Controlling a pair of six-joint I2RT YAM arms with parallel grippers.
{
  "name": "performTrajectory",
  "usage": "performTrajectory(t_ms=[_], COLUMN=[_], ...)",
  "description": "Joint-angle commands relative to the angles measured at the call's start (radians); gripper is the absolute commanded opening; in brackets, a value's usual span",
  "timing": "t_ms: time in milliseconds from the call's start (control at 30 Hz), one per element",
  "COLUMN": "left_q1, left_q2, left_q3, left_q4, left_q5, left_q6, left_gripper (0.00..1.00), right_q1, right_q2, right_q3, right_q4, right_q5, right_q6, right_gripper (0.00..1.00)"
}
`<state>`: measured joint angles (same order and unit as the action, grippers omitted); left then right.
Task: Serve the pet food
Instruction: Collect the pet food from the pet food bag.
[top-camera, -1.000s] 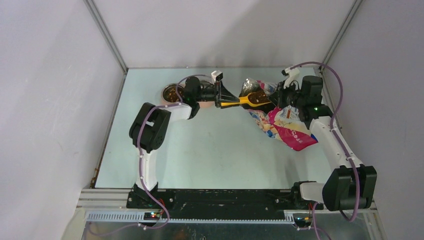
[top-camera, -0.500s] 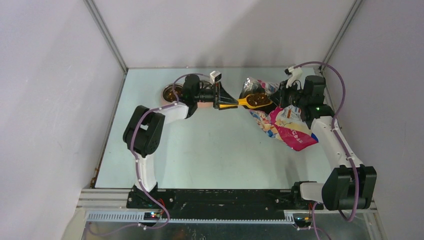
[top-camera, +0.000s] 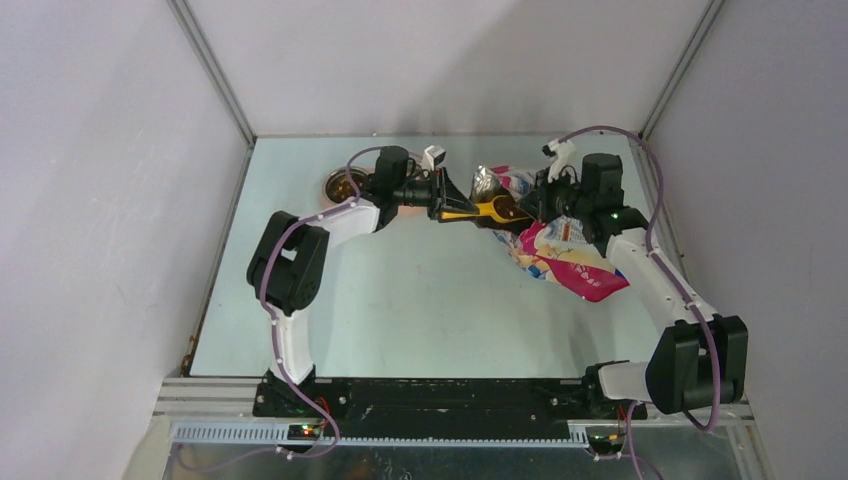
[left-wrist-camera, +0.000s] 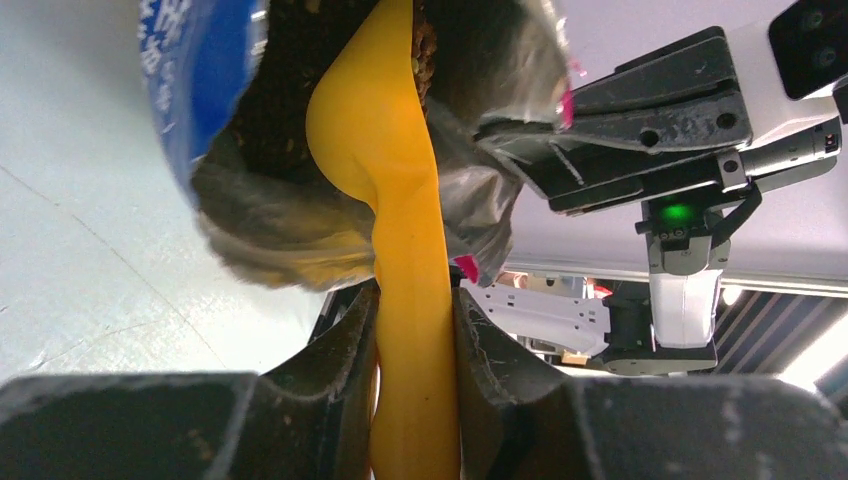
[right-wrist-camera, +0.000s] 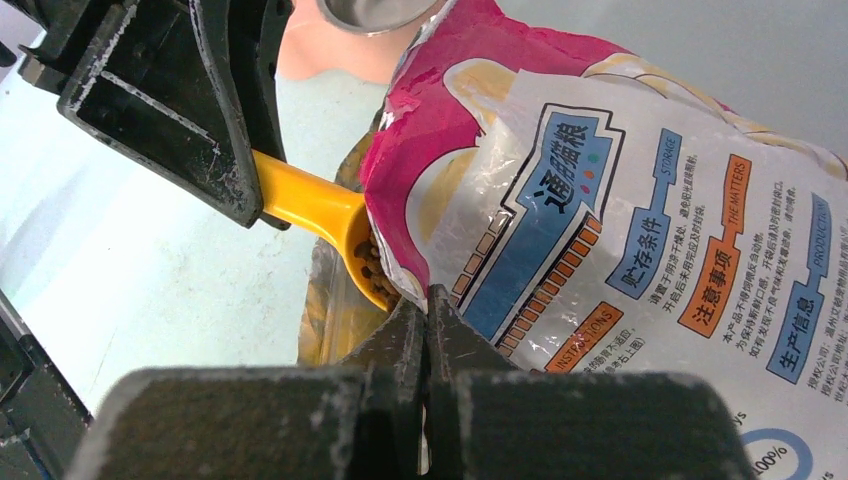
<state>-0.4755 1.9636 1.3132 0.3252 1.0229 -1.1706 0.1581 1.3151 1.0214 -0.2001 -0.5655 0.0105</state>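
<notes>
From above, the left fingers (top-camera: 452, 203) are clamped on the handle of a yellow scoop (top-camera: 488, 210). Its bowl is pushed into the open mouth of the cartoon-printed bag (top-camera: 570, 262). The right fingers (top-camera: 533, 207), pressed tight together, pinch the bag's rim at the scoop's 3 o'clock. The bag slumps toward 4 o'clock on the pale desk (top-camera: 420, 300). A pink feeder (top-camera: 332, 192) sits at the left wrist's 9 o'clock, half hidden by the arm (something brown lies in its steel bowl). Plain grey walls (top-camera: 100, 200) close in the desk on three sides.

From the left wrist, the handle runs toward 12 o'clock, touching both fingers. The scoop's bowl holds pet food (left-wrist-camera: 285, 100), dark pellets inside the foil-lined bag mouth. The right arm fills 3 o'clock.

From the right wrist, the closed fingers bite the bag's pink edge. Pellets sit in the scoop at 10 o'clock, and the feeder is at 12.
</notes>
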Motion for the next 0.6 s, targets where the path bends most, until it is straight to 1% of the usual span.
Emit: performTrajectory(t_ms=[0, 67, 267, 433, 567], left_q1=[-0.022, -0.027, -0.032, -0.031, -0.024], left_q2=[-0.010, 0.000, 0.014, -0.009, -0.032], left_q3=[0.040, 0.028, 0.015, 0.001, -0.022], left_q4=[0.113, 0.221, 0.361, 0.383, 0.401], left_q5=[0.018, 0.027, 0.040, 0.059, 0.076], left_q6=[-0.048, -0.111, -0.222, -0.234, -0.242], left_gripper=[0.00, 0.00, 0.00, 0.00, 0.00], right_q1=[0.046, 0.059, 0.075, 0.056, 0.015], right_q2=[0.023, 0.029, 0.042, 0.053, 0.065], right_q3=[0.011, 0.011, 0.011, 0.011, 0.010], right_q4=[0.043, 0.045, 0.047, 0.051, 0.053], right_q5=[0.010, 0.017, 0.043, 0.074, 0.057], right_q6=[-0.007, -0.007, -0.007, -0.008, 0.005], right_gripper=[0.00, 0.00, 0.00, 0.00, 0.00])
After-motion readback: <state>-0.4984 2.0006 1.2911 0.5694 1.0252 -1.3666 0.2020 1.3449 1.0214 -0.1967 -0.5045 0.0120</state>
